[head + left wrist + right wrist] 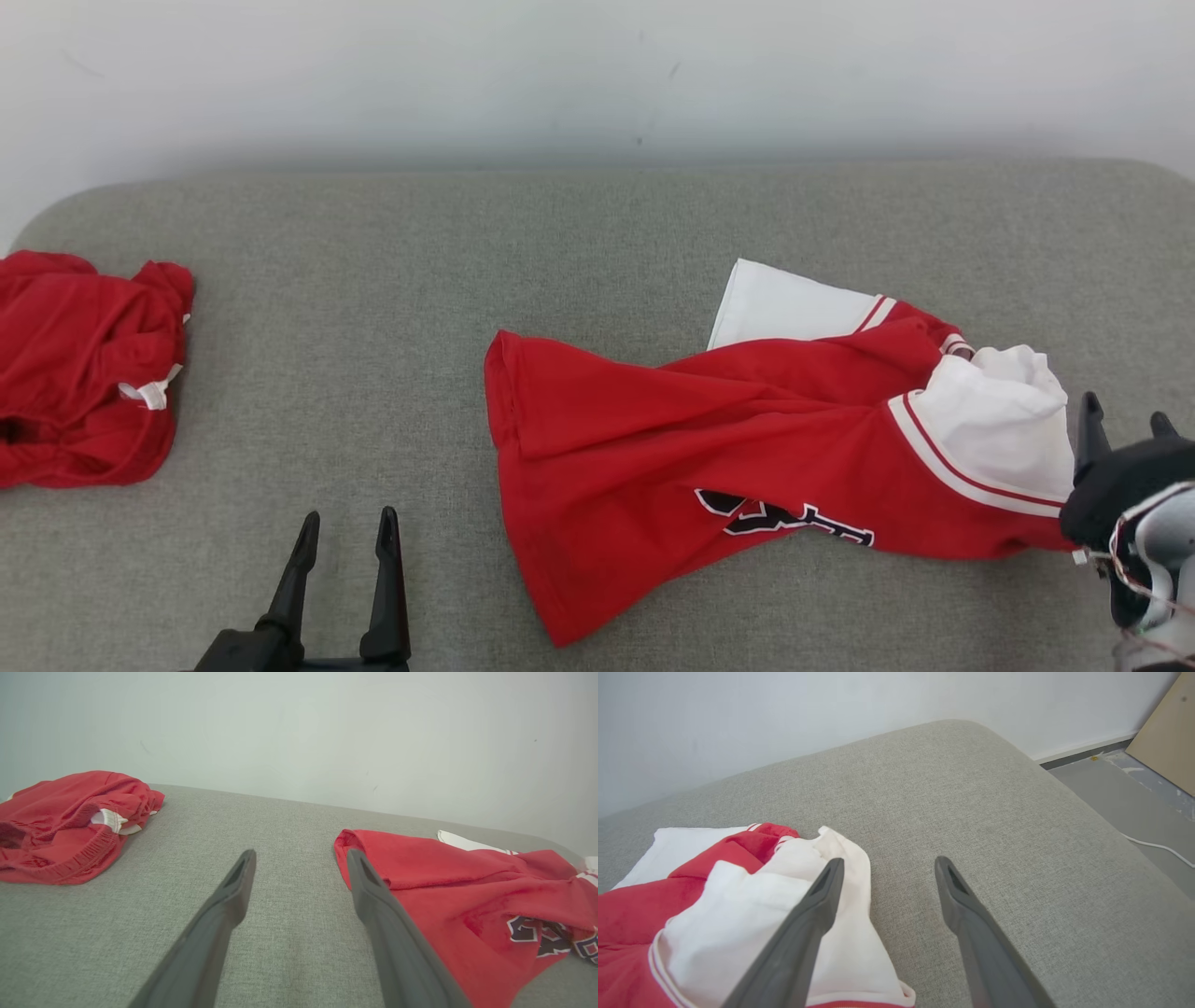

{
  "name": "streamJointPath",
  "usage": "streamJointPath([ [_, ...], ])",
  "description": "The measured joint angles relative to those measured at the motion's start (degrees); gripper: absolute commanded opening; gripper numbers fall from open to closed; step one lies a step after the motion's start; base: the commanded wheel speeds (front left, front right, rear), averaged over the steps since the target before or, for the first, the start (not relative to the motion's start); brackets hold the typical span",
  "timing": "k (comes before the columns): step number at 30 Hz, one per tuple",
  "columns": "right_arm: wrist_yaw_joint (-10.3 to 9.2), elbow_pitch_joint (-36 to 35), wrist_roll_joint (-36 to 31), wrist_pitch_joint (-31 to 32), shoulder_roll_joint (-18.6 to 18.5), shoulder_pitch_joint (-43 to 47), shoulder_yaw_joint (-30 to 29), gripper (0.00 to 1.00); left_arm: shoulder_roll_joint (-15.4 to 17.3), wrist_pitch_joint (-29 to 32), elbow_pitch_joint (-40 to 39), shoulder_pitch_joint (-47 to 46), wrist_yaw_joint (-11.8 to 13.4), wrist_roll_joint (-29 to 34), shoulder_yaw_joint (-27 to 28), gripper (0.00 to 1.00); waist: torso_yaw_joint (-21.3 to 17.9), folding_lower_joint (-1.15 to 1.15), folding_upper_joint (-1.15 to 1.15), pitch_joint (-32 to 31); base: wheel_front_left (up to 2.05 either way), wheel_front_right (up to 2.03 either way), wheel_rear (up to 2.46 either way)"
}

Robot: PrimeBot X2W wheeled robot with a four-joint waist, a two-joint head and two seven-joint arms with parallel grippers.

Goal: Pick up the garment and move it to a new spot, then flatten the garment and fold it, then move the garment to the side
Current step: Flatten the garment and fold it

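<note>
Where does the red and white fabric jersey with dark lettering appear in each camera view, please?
Head view: the red and white fabric jersey lies right of centre, ending beside the right gripper.
Left wrist view: the jersey covers the right side, partly behind the right-hand finger.
Right wrist view: the jersey sits lower left, partly behind the left-hand finger.
Shared landmark: its flat white sleeve, on the wall side.

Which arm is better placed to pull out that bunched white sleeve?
Right. The right gripper stands open beside the bunched white sleeve; the left gripper sits off the opposite end of the jersey.
</note>
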Motion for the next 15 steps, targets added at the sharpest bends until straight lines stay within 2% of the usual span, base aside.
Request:
streamJointPath([
  [4,0.00,-2.6,0.3,-4.9,0.1,4.1,2.4,1.00,0.0,0.0,0.2,0.6,0.1,-0.3,-0.1,1.00,0.2,0.00,0.00,-1.3,0.00,0.00,0.00],
  [10,0.00,-9.5,1.8,-15.0,0.7,13.4,10.9,1.00,0.0,0.0,0.5,2.6,0.4,-0.5,0.2,1.00,-0.1,0.00,0.00,-3.7,0.00,0.00,0.00],
  [15,0.00,-13.3,2.1,-20.5,0.7,20.8,17.1,1.00,0.0,0.0,1.1,3.5,0.4,-0.5,0.4,1.00,-0.9,0.00,0.00,-5.4,0.00,0.00,0.00],
])
